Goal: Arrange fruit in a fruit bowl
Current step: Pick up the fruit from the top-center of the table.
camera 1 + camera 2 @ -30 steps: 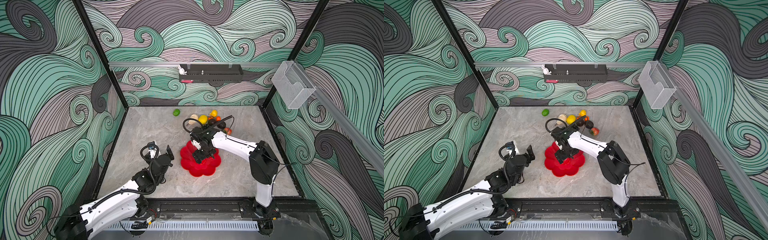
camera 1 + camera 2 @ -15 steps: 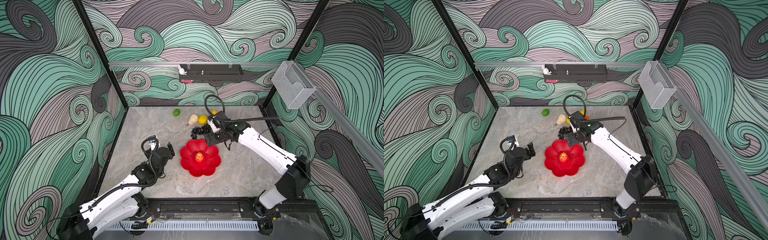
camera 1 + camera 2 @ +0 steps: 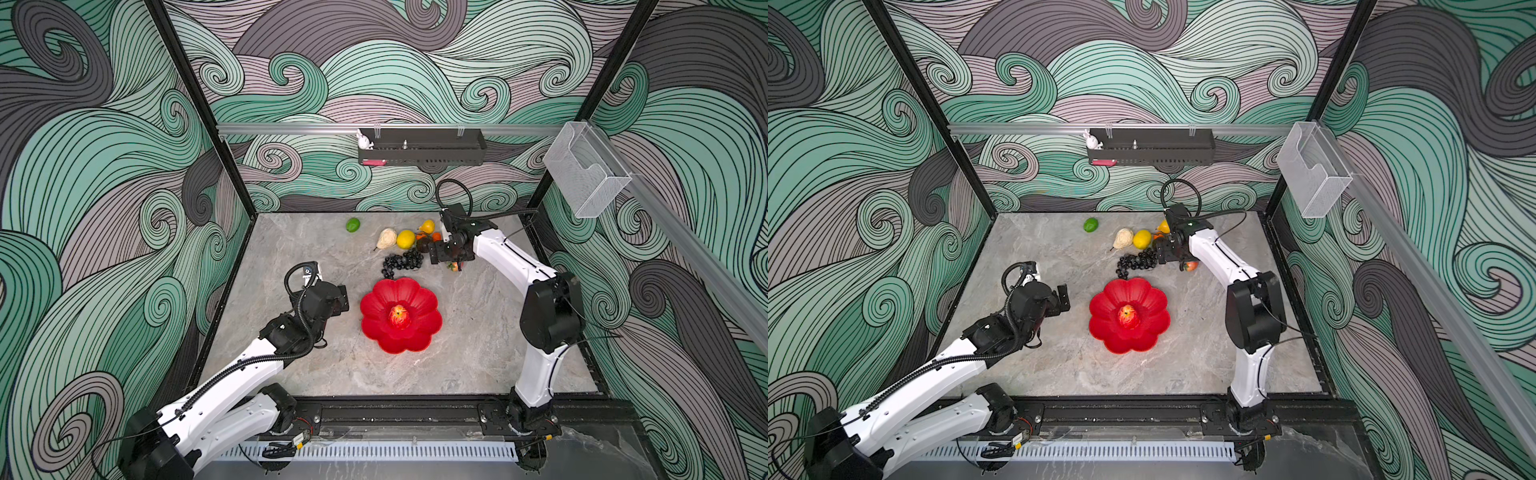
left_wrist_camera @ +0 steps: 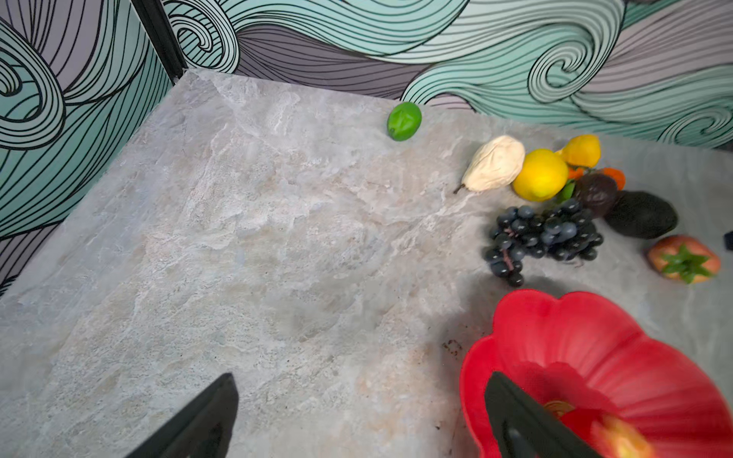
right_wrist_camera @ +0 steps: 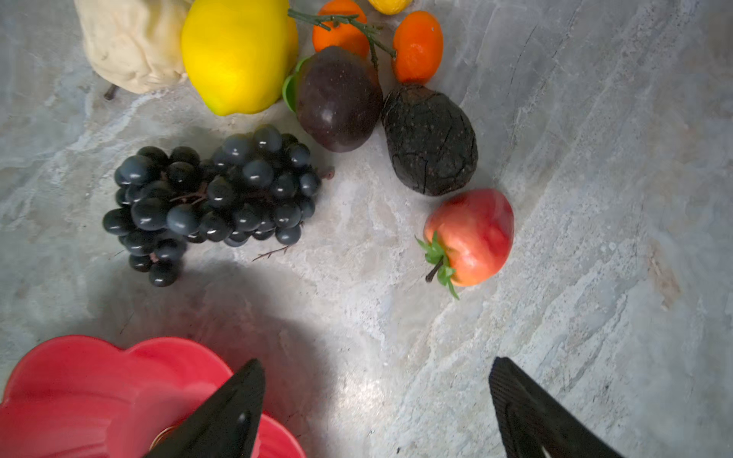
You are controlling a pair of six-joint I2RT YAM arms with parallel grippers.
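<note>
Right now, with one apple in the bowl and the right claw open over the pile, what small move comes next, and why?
Probably move the right claw on past the loose red apple, back over the dark avocado. Its jaws stand open and empty, and the fruit there lies within reach, still to go in the bowl.

- The left arm [image 3: 232, 374] reaches low from the near edge toward the fruit bowl [image 3: 419, 299], with its wrist bent.
- The left gripper [image 3: 341, 297] hangs just left of the bowl and faces it. Its jaws are spread wide with nothing between them.
- The right arm [image 3: 540, 361] stands to the bowl's right, elbow raised, with the forearm stretched past the bowl's far side.
- The right gripper [image 3: 451, 257] hangs beyond the bowl's far right rim, angled downward. Its jaws are wide apart and empty.
</note>
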